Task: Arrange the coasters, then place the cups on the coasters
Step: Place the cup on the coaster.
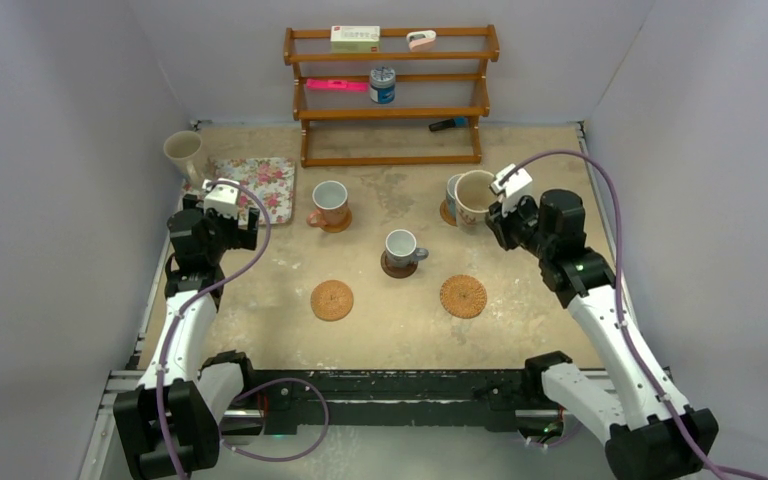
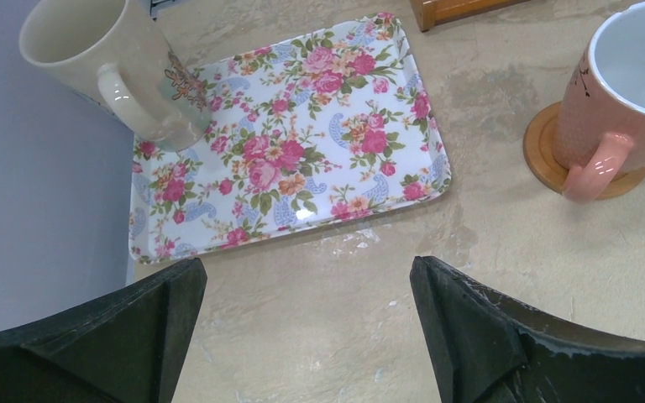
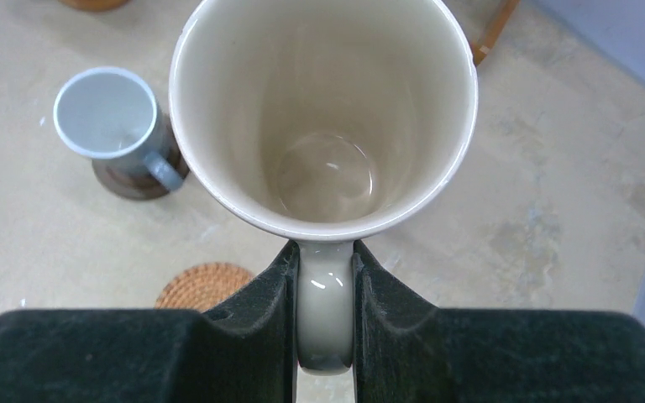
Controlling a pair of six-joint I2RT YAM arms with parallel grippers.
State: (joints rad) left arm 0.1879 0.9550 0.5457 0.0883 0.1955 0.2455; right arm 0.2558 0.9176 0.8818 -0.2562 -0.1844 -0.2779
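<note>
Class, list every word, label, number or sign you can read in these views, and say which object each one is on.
No text can be read in any view.
White box on the top shelf of the rack: red mark and print, too small to read.
Tin can: label blurred.
Cream mug by the floral tray: printed design, no legible words.

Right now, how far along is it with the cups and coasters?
Three look done: the pink mug, small grey mug and, apparently, blue mug sit on coasters. In hand: the right end effector pinches a cream mug by its handle. Left: that one and the second cream mug at the tray's corner, with two woven coasters bare.
</note>
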